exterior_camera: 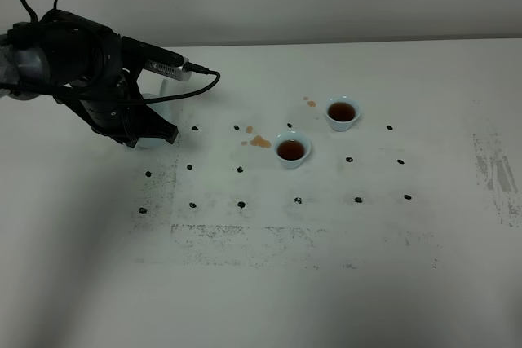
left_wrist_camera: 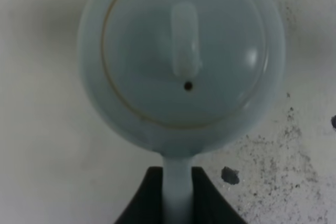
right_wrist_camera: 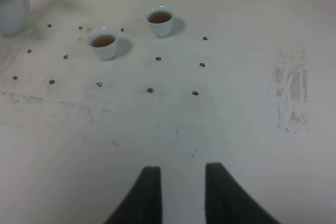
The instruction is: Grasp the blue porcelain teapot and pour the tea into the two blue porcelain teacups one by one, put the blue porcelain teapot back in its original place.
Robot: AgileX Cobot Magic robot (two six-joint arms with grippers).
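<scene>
Both blue porcelain teacups (exterior_camera: 292, 150) (exterior_camera: 342, 112) stand near the middle of the white table (exterior_camera: 261, 283) with dark tea in them, and small tea splashes (exterior_camera: 259, 142) stain the surface just beside the nearer one, so the pouring looks finished and the step in hand is setting the teapot back. The blue porcelain teapot (left_wrist_camera: 181, 61) is at the left side of the table, well apart from the cups, mostly hidden under the arm in the high view. The left gripper (left_wrist_camera: 178, 195) is pinching its loop handle (left_wrist_camera: 177, 190), one dark finger on either side, with the lid and knob upright below the wrist camera. Whether the base already rests on the table cannot be told from these views. To finish well, the pot should be kept level, lowered straight until its base sits flat, and only then released, with the fingers spreading evenly so neither drags the handle and turns the pot; the arm should then lift clear without catching the lid knob (left_wrist_camera: 185, 40). The right gripper (right_wrist_camera: 181, 192) hangs over bare table nearer the robot, holding nothing, its fingers only partly drawn in, and it can stay idle.
</scene>
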